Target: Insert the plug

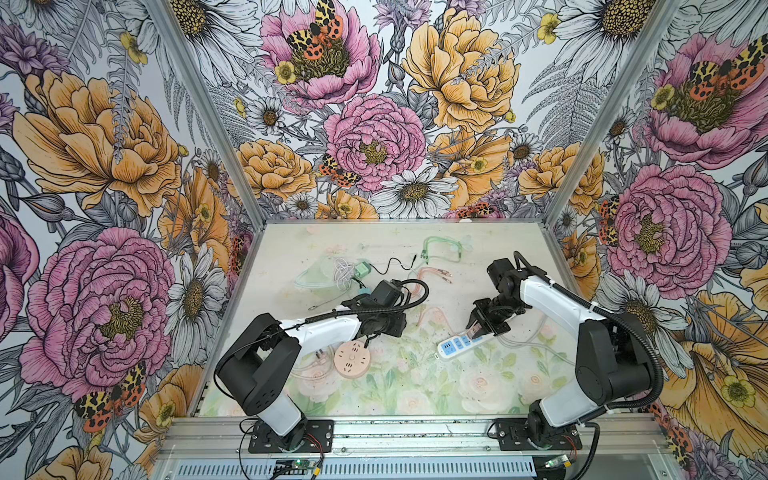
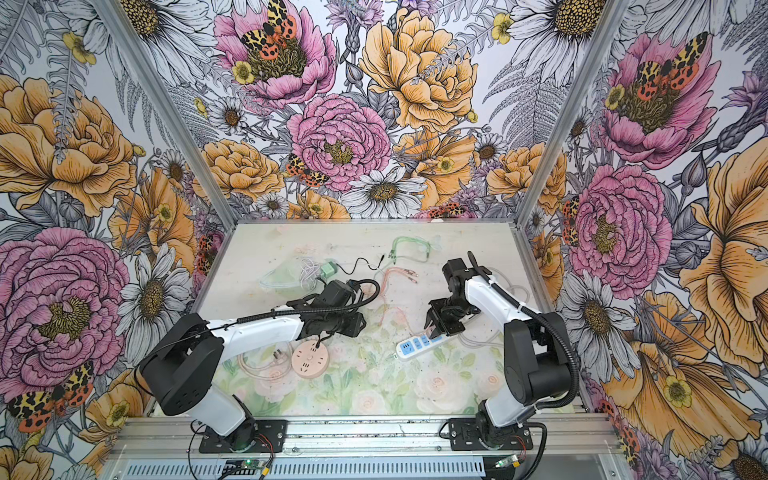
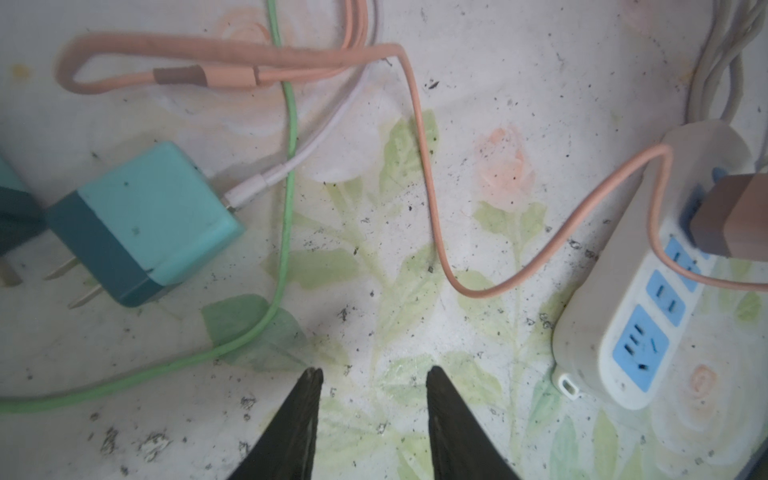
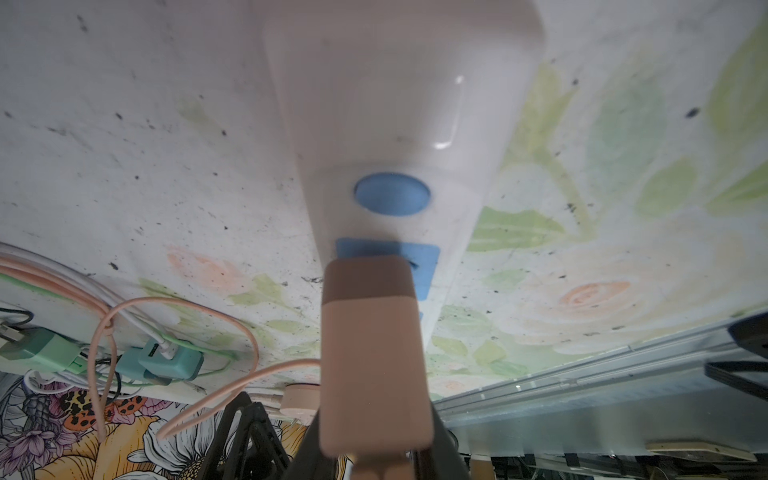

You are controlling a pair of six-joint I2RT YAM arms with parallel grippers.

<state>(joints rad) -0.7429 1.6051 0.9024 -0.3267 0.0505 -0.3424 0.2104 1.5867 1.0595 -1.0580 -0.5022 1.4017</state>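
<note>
The plug (image 4: pixel 372 353), a peach block with a brown nose, is clamped between the jaws of the right claw (image 4: pixel 374 449) and points straight out ahead of it, its long axis in line with the claw's own reach. The nose sits right at a blue socket (image 4: pixel 428 266) on the strip (image 4: pixel 395 104), the one just short of the round blue button (image 4: pixel 392 194). The prongs are hidden behind the nose, so I cannot tell whether they have entered the slots or only stand over them. The strip lies under and ahead of this claw, its length running on past the button. I judge the coming move to be a push along the plug's axis, square into the strip's face, and only the right arm is placed for it. The left claw (image 3: pixel 374 415) hangs over bare table (image 3: pixel 519 62), jaws apart and empty, with the strip off to one side, clear of its fingertips. The plug's cord (image 3: pixel 432 199) loops across the table ahead of it, and a teal charger (image 3: pixel 158 216) lies on the far side from the strip. Nothing visibly pins the strip, so it could slide under the push
</note>
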